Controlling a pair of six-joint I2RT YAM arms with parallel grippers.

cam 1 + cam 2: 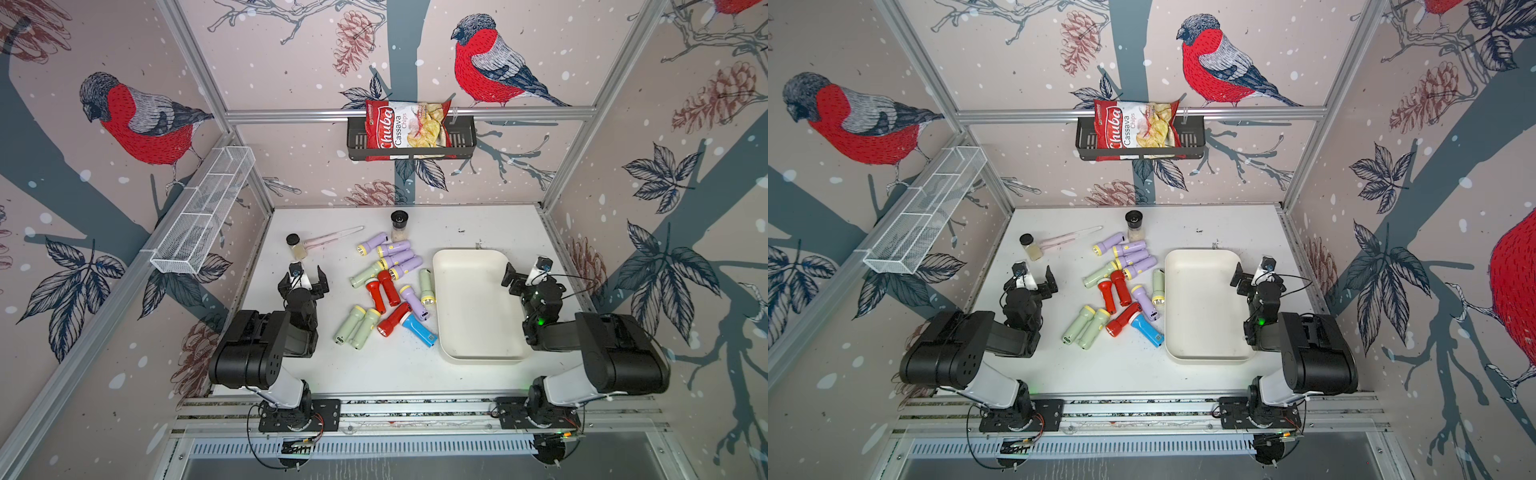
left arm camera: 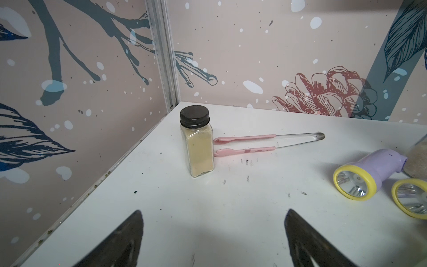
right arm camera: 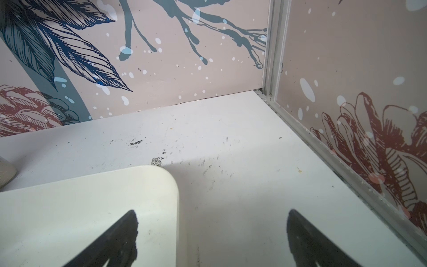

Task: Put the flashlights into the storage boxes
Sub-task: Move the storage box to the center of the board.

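On the white table [image 1: 374, 370] the flashlights [image 1: 388, 286] lie in a loose heap at the centre, all outside the cream tray [image 1: 473, 299] just to their right. Nearest are two pale green ones [image 1: 357, 326], a red one [image 1: 392, 320] and the blue one [image 1: 419, 329], which touches the tray's left wall. Farther back, the left gripper [image 1: 303, 279] hovers left of the heap, jaws spread and empty. The right gripper [image 3: 211, 213], likewise spread and empty, straddles the tray's far right corner. Four lilac flashlights [image 1: 395, 253] end the heap. Beyond stand two black-lidded jars [image 1: 296, 246], with pink tongs [image 1: 332, 237] between them.
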